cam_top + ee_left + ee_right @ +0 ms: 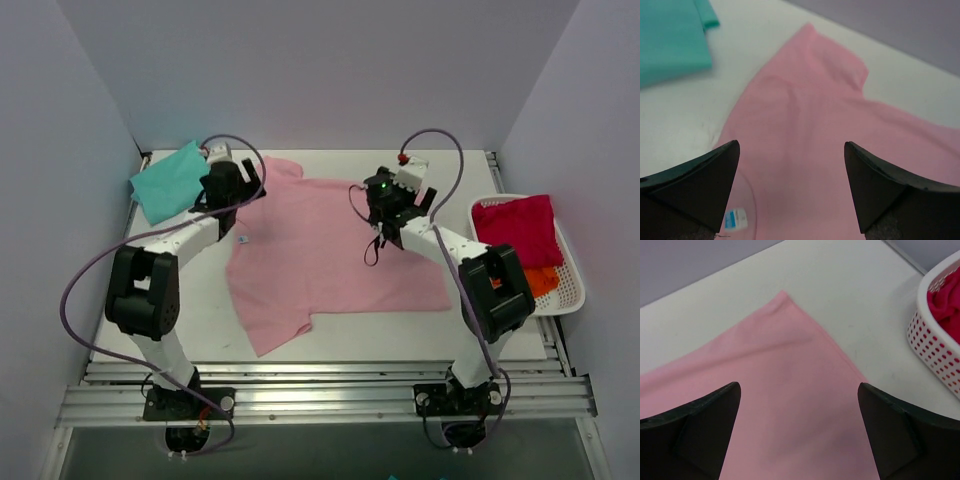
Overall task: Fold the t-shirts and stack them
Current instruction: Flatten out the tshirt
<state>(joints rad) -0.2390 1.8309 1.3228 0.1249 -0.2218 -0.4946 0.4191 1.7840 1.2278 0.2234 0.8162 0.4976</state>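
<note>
One pink t-shirt (320, 255) lies flat on the worktop (330, 335) under two wide-open, empty tools, the left tool (791, 146) over its shoulder and the right tool (799, 386) near its far hem corner, while one teal t-shirt (168, 182) lies far left.

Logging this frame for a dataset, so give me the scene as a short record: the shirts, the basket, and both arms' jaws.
pink shirt: spread flat on the table, unfolded
teal shirt: folded, far left corner, apart from the pink shirt
basket: right side of the table, holds red cloth and orange cloth
left gripper: jaws open, empty, over the pink shirt near a sleeve
right gripper: jaws open, empty, over a pink shirt corner
stack: not yet made
</note>
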